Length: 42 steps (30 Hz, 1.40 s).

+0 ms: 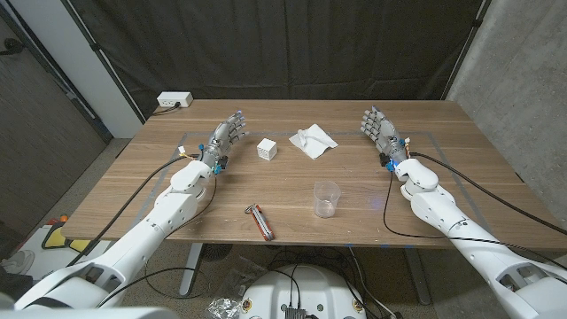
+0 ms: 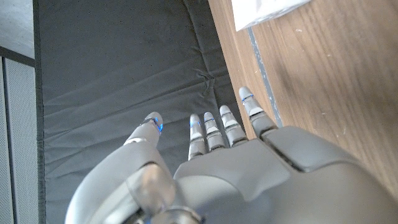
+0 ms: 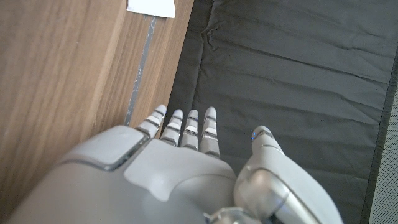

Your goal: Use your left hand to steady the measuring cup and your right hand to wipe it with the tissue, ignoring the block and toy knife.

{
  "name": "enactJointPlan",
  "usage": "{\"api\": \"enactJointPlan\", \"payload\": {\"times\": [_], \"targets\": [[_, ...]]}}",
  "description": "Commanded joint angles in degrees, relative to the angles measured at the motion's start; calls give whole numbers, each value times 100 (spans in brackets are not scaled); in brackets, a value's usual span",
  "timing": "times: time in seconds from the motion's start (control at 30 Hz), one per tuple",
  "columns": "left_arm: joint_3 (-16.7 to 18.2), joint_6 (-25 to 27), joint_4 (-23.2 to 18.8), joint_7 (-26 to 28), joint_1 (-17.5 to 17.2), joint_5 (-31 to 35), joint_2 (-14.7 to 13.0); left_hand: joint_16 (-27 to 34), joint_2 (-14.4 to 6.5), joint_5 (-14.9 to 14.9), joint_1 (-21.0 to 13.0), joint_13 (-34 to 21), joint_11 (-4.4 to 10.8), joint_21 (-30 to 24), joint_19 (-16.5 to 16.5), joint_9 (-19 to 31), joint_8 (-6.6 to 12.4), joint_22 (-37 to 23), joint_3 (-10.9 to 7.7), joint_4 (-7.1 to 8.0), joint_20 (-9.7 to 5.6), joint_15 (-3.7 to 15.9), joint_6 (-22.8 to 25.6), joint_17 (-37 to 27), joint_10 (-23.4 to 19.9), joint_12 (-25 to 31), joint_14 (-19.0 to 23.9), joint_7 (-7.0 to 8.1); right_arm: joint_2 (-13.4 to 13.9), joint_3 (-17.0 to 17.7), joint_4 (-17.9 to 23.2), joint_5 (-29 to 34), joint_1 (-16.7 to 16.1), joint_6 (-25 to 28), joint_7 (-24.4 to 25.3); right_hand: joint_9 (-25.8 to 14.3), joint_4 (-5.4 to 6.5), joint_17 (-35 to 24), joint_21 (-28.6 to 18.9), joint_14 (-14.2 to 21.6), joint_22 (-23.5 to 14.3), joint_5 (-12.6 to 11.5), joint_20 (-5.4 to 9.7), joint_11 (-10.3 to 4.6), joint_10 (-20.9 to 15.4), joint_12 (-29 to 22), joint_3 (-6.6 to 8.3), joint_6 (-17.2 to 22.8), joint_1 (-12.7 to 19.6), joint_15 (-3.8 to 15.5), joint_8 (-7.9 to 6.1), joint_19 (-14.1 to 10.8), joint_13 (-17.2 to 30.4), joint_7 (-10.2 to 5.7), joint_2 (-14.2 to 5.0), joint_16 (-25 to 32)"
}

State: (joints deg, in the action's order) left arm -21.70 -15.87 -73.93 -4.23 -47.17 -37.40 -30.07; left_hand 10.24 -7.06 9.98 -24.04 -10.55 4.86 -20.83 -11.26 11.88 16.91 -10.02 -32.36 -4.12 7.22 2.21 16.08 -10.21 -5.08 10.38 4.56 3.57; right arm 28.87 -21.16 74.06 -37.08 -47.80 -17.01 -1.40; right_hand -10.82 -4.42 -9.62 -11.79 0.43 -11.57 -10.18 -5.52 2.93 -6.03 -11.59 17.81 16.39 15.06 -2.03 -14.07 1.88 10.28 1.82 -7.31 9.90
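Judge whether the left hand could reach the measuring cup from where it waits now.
Probably yes. The left hand is open and holds nothing, and the measuring cup stands alone near the front edge. The white block and toy knife lie off the straight path between them.

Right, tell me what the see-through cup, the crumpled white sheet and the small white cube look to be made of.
The small clear measuring cup looks like transparent plastic, possibly glass: the wood shows through its walls. The crumpled white tissue looks like soft matte paper, creased and folded. The small white cube block has a matte opaque finish, perhaps painted wood or foam; the pictures leave it open.
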Motion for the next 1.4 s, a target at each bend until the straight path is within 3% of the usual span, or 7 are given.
{"api": "enactJointPlan", "payload": {"times": [0.03,0.1,0.13,0.17,0.3,0.53,1.4], "targets": [[-83,144,122,-384,163,-54,-81,461,133,33,84,-38,31,-298,-1954,-28,-667,-23,-244,-86,353,206,-2177,-63,-331,319,1739,899,2,-5,-75,-88,69,76,-159,-8,-86,-33,-750,1693,-63,-43,-576,-21,-316,-129,132,-1532,34,185,411,-1680,21,-133,73,358],[-125,204,72,-395,181,24,-154,135,72,80,95,-51,-104,317,-810,-21,-120,-46,-488,-107,296,178,-761,-78,-786,285,1373,422,115,-52,101,67,50,268,44,-22,-257,-32,-312,614,-32,-133,-566,65,-254,-58,331,-702,270,-230,87,-727,31,-126,6,-25],[-153,254,43,-413,198,60,-194,-27,94,79,102,-46,-104,645,-133,-47,-25,-62,-574,-138,184,129,-258,-63,-743,182,801,211,105,-59,109,132,43,244,137,-25,-306,-21,-120,71,-26,-155,-415,76,-82,-4,404,-219,352,-304,-10,-284,25,-119,-23,-52],[-160,272,50,-438,214,44,-186,-59,124,60,128,-47,-58,812,252,-65,-193,-82,-595,-143,126,73,-486,-61,-542,86,315,302,57,-45,68,122,39,166,147,-18,-340,-17,-76,-93,-24,-163,-271,87,66,32,450,-344,413,-254,100,-161,20,-161,-31,-25],[-306,315,272,-1037,480,45,-257,38,720,-12,384,-44,-24,819,301,-78,-699,-108,-193,-186,62,44,-1907,-50,102,-9,95,671,22,-62,-71,82,111,91,-20,-7,-330,-24,-97,-3,-23,-132,-162,88,85,17,419,-820,386,-295,326,-192,16,-239,35,46],[-564,536,194,-1305,787,389,-447,-22,1348,105,638,-60,-38,907,615,-41,-672,-126,301,-195,-122,5,-2742,-61,817,-34,-458,470,51,-149,-124,209,225,158,-42,-4,-264,-42,-155,203,-28,-80,-198,120,22,-18,308,-1114,243,-387,398,-329,20,-196,141,112],[-1171,671,-711,-2244,1285,1417,-1150,-27,1738,370,274,-119,-275,977,1332,14,-554,-175,674,-450,-285,-317,-3250,-97,1775,18,-1319,122,272,-531,228,895,554,677,179,-4,-244,-41,-157,199,-31,-59,-179,151,-8,-31,257,-1163,188,-408,359,-336,22,-181,172,80]]}}
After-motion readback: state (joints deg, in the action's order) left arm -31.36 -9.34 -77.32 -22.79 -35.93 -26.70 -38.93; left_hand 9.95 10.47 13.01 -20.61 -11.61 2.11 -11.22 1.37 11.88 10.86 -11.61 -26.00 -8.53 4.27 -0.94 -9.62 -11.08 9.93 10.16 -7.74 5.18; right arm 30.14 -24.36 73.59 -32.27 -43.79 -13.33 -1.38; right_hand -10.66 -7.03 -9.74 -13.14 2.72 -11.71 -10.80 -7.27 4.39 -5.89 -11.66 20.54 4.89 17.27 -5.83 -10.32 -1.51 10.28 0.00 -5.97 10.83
